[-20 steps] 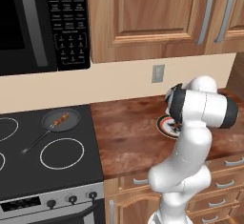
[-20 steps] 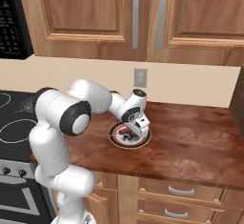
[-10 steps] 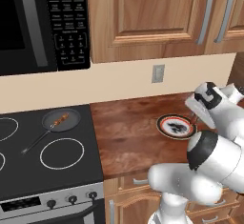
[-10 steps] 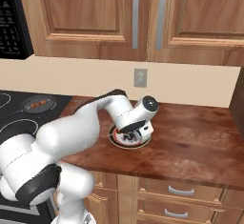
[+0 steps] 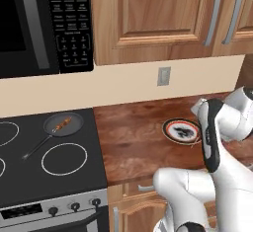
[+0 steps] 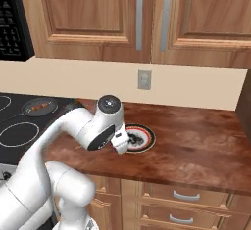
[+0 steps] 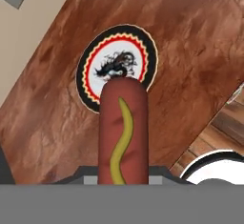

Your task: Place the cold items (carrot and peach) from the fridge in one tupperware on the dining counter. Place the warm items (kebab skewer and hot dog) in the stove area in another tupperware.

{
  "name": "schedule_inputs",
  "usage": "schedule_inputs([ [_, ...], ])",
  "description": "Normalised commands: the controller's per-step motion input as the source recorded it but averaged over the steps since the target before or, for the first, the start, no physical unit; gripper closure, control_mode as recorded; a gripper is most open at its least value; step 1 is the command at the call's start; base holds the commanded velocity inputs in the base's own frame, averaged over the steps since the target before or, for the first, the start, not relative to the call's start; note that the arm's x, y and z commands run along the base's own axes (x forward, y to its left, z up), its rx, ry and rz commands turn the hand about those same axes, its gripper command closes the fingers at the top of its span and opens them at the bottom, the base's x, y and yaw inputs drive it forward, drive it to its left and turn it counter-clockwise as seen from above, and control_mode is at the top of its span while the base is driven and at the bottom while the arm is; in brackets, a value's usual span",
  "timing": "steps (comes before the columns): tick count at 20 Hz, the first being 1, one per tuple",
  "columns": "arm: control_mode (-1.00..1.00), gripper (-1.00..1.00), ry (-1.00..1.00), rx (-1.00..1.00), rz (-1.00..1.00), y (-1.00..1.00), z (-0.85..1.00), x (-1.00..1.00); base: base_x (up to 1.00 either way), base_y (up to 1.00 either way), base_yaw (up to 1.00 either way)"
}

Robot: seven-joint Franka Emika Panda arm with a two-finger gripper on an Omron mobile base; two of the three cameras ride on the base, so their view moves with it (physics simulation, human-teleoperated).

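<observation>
Claw [image 7: 123, 178] grips one hot dog [image 7: 123, 127] above one plate [image 7: 116, 68].

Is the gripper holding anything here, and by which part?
Yes: the hot dog, gripped at one end, its free end pointing toward the plate below.

A kitchen: stove [image 5: 49, 162], microwave [image 5: 44, 23], wood cabinets [image 6: 147, 18] and wooden counter [image 6: 196, 146].

We see flat, even rendered light with no glare; the arm [image 6: 93, 126] lays a faint shadow on the counter [image 6: 196, 146], and all edges look slightly soft throughout.
</observation>
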Motion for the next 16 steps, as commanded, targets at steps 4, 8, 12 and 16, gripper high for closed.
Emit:
schedule_inputs([
  [4, -1.0, 1.0, -0.21, -0.08, -0.38, 0.82, 0.18, -1.0, 0.0, 0.0, 0.0],
  [8, -1.0, 1.0, -0.34, 0.01, -0.59, 0.56, 0.03, -0.99, 0.0, 0.0, 0.0],
  [12, -1.0, 1.0, -0.25, 0.1, -0.69, 0.31, 0.02, -0.62, 0.0, 0.0, 0.0],
  [16, -1.0, 1.0, -0.33, 0.06, -0.58, 0.73, -0.1, -0.49, 0.0, 0.0, 0.0],
])
